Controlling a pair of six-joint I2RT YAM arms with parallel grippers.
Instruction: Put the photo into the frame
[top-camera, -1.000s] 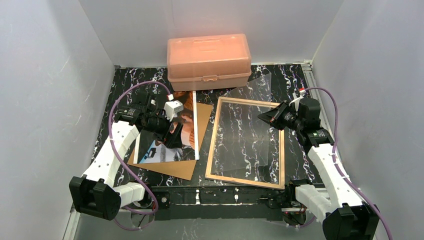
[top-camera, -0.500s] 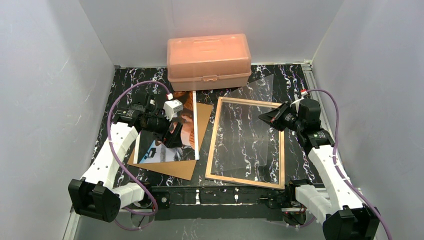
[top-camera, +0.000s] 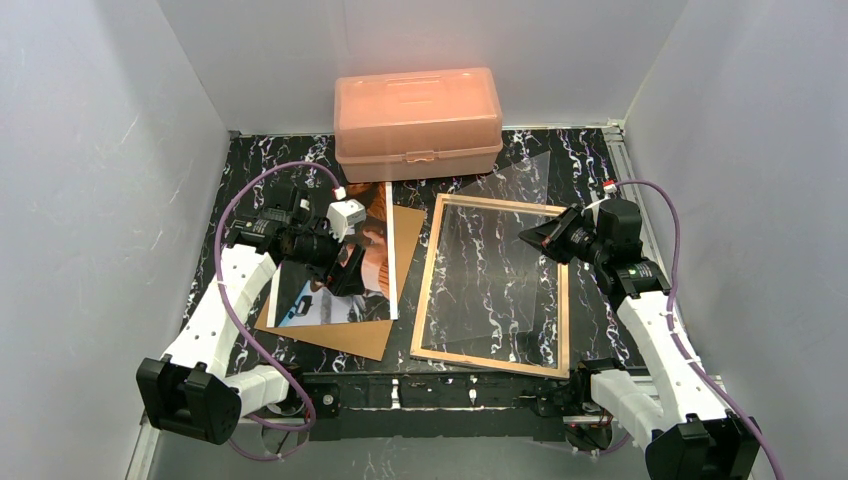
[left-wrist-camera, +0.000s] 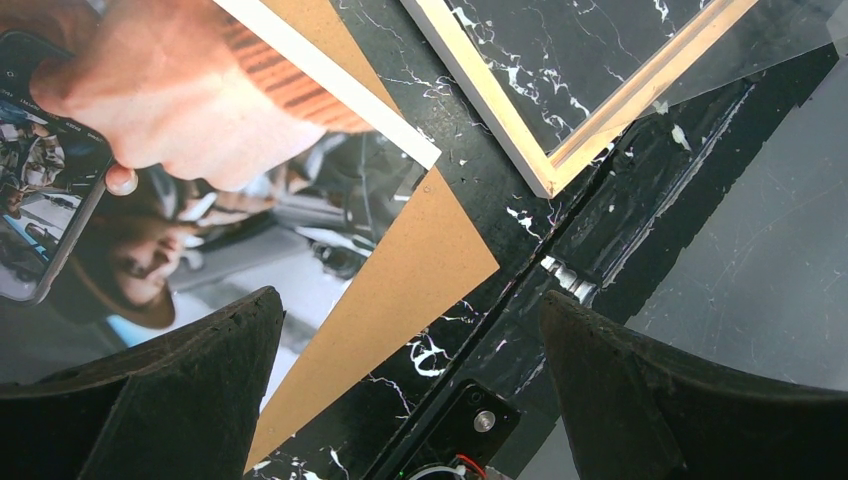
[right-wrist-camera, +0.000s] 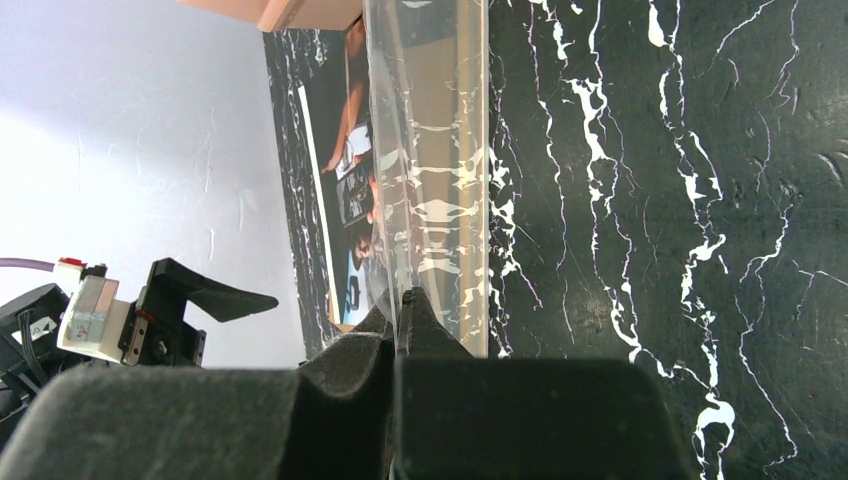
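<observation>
Little is altered over the last second: the clear sheet (top-camera: 515, 180), pinched edgewise by the closed right gripper (top-camera: 537, 236), is drawn slightly rightward, tilted over the frame (top-camera: 424, 285) — so the opening is judged not yet uncovered. The photo (top-camera: 320, 308) is left face-up on the brown backing board (top-camera: 405, 235), just left of the frame, with the left gripper (top-camera: 345, 268) held spread open above it, gripping nothing. An orange plastic box (top-camera: 418, 120) is set behind, out of the path; only the sheet is judged an obstacle.
</observation>
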